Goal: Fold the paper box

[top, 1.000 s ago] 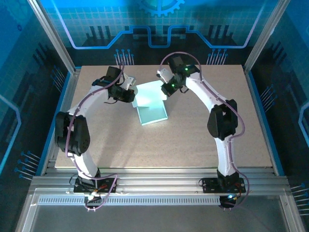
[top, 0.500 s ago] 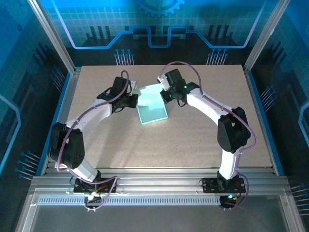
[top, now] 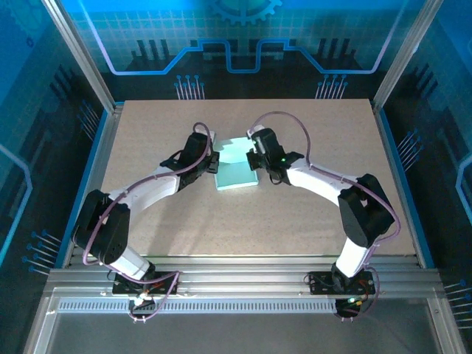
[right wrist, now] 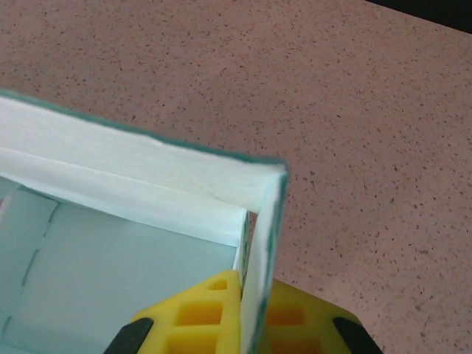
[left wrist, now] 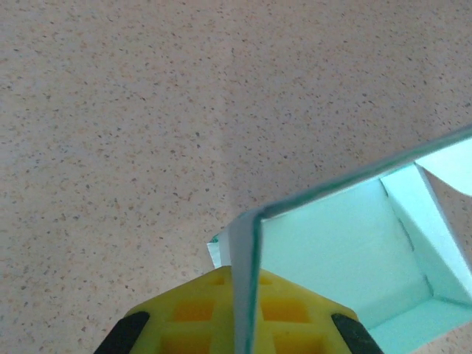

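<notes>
- The speckled table (top: 295, 214) lies under the paper box (top: 237, 171), which is partly held up above it, open side up, with its pale walls raised.
- The paper box is between my two pincers, one at each side wall.
- My left pincer (top: 214, 159) is at the box's left side. Its yellow pads (left wrist: 192, 313) are drawn in almost together, and the thin upright wall is nipped between them near a corner.
- My right pincer (top: 251, 158) is at the box's right side. Its yellow pads (right wrist: 203, 317) are likewise nearly closed, pinching the end wall just below the box's corner.
</notes>
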Controlling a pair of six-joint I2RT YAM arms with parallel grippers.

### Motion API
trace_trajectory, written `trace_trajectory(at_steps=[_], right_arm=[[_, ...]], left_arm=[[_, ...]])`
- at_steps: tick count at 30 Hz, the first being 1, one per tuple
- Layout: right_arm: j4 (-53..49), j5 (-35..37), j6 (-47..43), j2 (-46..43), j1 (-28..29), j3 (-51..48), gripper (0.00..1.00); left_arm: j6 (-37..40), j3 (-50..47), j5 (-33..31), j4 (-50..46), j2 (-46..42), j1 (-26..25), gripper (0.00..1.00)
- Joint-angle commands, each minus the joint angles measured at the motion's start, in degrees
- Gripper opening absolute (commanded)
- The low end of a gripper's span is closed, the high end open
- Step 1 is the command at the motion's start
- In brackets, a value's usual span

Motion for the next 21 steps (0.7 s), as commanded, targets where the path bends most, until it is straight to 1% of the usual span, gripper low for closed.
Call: trace_trajectory(at_steps=[1,2,6,9,14,17,21], right_arm=[[6.3,0.7,3.8,-0.7,4.1,-2.5,0.0],[6.8,1.9,4.6,-0.7,4.4,-3.1,0.0],[10.1,2.8,6.8,-1.1,5.7,-6.0,0.0],[11.8,4.4,7.7,-1.2,6.8,-7.7,0.0],[11.3,7.6,9.8,-1.4,7.8,-8.4,0.0],[8.9,11.6,11.7,-2.0,8.7,-7.7,0.0],[5.5,15.8,11.7,-2.4,9.0,-6.2,0.0]], left_arm=[[-1.7,0.9,0.4,10.0,-1.5,-2.9,0.0],[-2.1,0.8,-0.2,10.2,-1.4,-3.2,0.0],[-5.0,0.5,-3.5,10.9,-0.7,-4.5,0.0],[-5.5,0.4,-5.1,11.8,0.0,-5.5,0.0],[-5.9,-1.7,-6.9,14.4,0.9,-6.9,0.0],[-5.9,-3.2,-7.2,16.4,0.8,-7.5,0.0],[-6.4,-4.5,-6.9,17.9,1.1,-7.6,0.0]])
